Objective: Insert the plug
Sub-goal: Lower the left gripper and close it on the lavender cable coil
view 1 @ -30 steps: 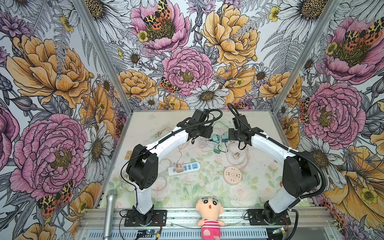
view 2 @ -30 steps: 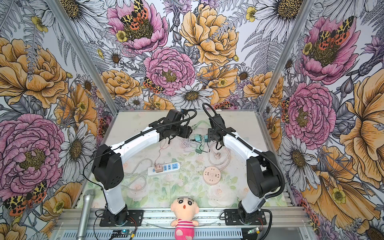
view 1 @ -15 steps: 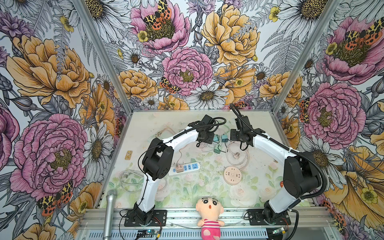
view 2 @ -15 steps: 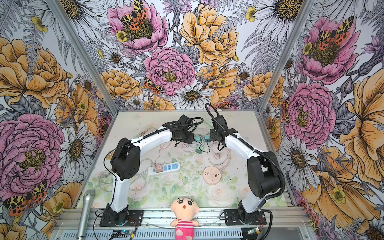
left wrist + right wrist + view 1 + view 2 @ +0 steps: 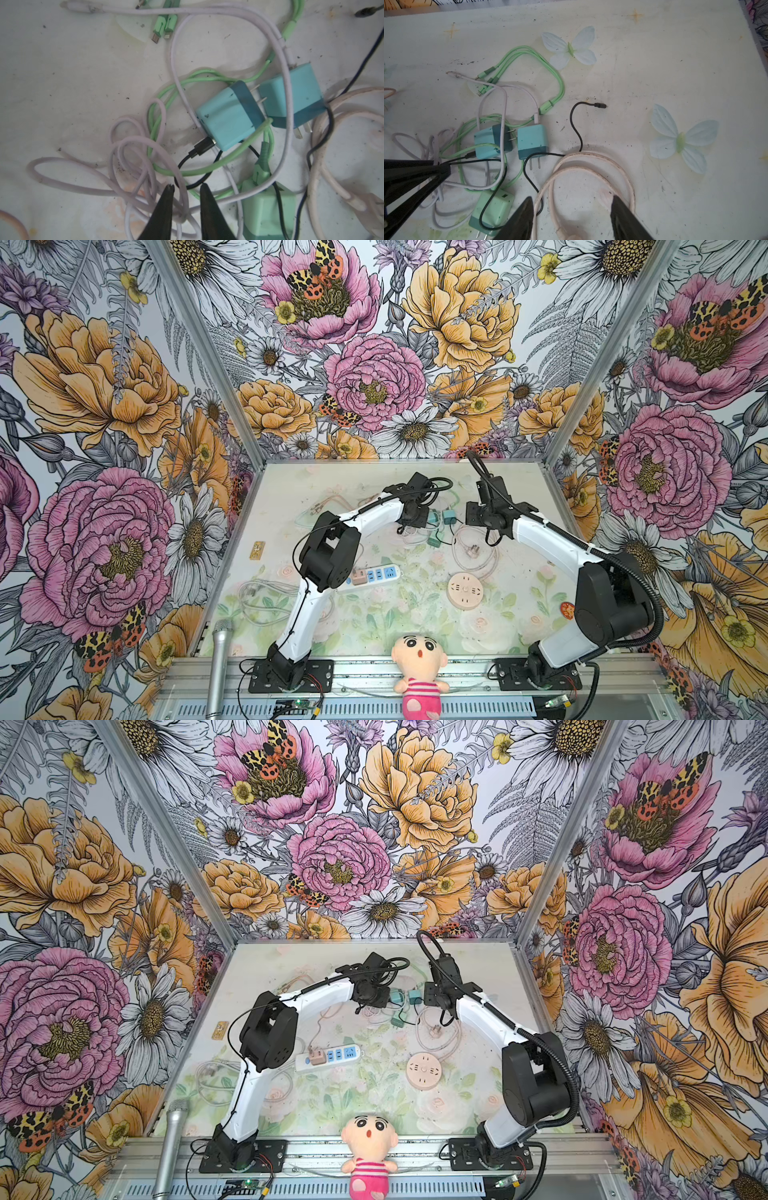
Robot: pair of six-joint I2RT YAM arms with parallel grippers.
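Left gripper (image 5: 187, 187), fingers nearly together, straddled a lilac cord (image 5: 181, 188) and a black cord (image 5: 182, 162); clamped or not, couldn't tell. Right gripper (image 5: 572, 198) gaped wide. Blue charger plug (image 5: 228, 116) sat upper-centre in both top views, tangled. Probably light, rigid and slick, best pinched across its flat sides.

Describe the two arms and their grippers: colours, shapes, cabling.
Both the left arm and right arm have glossy white curved links between bulky black joint housings, on black base plates. A ribbed black hose runs along the right arm; a thinner black cable loops over the left wrist. The left gripper and right gripper each end in two plain black fingers tapering to points.
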